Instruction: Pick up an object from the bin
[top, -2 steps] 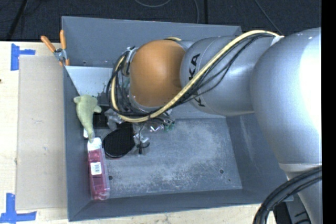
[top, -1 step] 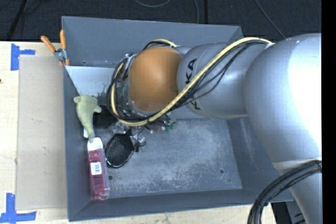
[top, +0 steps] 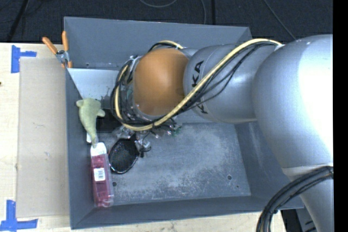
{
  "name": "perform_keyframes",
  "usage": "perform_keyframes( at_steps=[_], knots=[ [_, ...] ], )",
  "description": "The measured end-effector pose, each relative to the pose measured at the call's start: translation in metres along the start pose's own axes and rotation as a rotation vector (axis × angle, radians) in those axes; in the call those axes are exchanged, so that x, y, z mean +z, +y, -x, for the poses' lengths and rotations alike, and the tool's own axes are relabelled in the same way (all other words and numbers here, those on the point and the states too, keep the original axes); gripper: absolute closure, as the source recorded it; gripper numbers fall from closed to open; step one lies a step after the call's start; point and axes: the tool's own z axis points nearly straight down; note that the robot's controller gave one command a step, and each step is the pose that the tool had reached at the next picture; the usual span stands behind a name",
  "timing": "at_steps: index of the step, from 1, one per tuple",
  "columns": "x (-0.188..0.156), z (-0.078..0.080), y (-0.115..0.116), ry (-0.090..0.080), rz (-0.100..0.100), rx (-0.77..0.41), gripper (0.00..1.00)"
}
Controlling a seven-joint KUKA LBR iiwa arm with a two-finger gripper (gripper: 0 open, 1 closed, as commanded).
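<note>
Claw down in bin; open or closed, cannot tell. Black mesh oval just lower-left of claw; pink bottle beyond; green plush upper-left.

Silver-grey rounded arm, black KUKA lettering near wrist; glossy orange dome cover at wrist; yellow and black cables routed alongside

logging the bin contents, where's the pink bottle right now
In the camera view, the pink bottle lies against the bin's left wall near the lower-left corner, just left of the black mesh strainer and below the green plush toy.
</note>
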Motion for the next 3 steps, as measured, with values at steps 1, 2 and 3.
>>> perform_keyframes(
  at_steps=[1, 2, 3],
  knots=[
    [-0.003, -0.001, 0.0, 0.001, 0.001, 0.001, 1.0],
    [-0.015, -0.001, 0.001, 0.005, 0.003, 0.002, 1.0],
    [-0.032, -0.001, 0.002, 0.005, 0.004, 0.003, 1.0]
  ],
)
